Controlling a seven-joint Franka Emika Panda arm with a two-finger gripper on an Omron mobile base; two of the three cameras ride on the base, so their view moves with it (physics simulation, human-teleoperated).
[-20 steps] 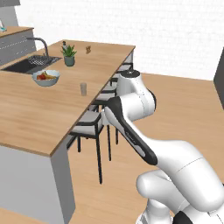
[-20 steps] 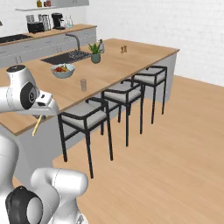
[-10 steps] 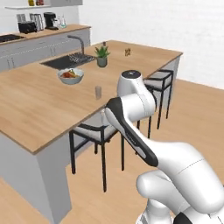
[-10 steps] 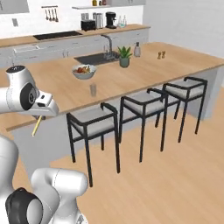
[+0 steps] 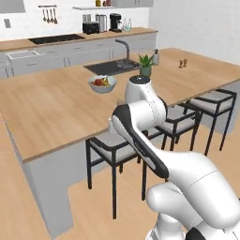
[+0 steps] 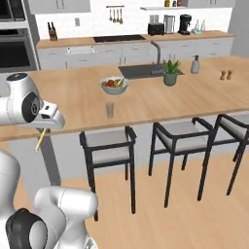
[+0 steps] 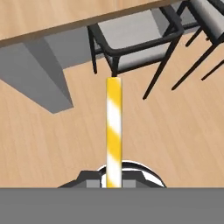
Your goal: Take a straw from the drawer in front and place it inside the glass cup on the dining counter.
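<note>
Kitchen island ahead, dining counter (image 6: 160,104) with stools tucked under its near edge. Straw (image 7: 113,131) is clamped in my gripper (image 6: 43,135), jaws shut on its base, free end pointing down at the floor, below counter height. Glass cup (image 6: 110,110) stands near the counter edge, just in front of the fruit bowl (image 6: 114,85). Next: lift above the rim, then line up over the cup.
</note>
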